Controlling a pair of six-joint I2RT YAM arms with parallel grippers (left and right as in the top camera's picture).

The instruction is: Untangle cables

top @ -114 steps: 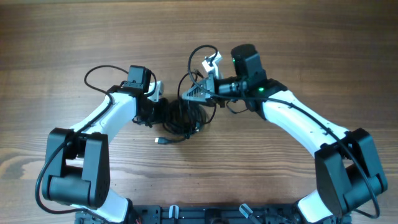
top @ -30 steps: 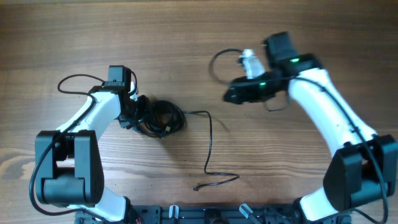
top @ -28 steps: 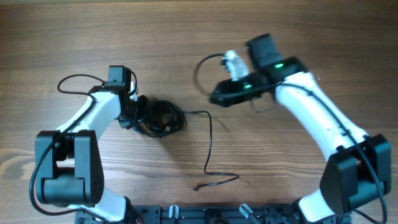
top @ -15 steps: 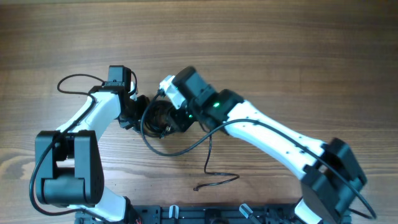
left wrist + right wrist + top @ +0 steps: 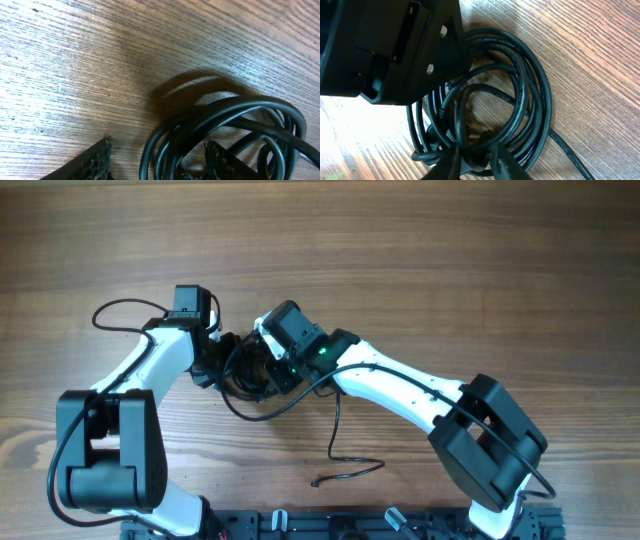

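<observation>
**Both grippers at the coil**

A wood-grain table (image 5: 450, 260) fills the background, brown boards running left to right under both arms. We see the cables (image 5: 255, 372) heaped in a tight black coil left of centre, several loops lying one over another. One loose cable (image 5: 338, 418) leaves the coil's right side, runs toward the near edge and bends left to end in a small plug (image 5: 316, 481). The left gripper (image 5: 157, 150) sits at the coil's left edge with its fingers well apart. The loops pass through the gap, close to one finger and clear of the other. The right gripper (image 5: 472, 157) reaches across from the right onto the coil. Its fingers (image 5: 502, 161) stand close together on a few strands, which fill the gap between them. The two grippers are just beside each other, and the left one's black housing fills much of the left side of the right wrist view
</observation>
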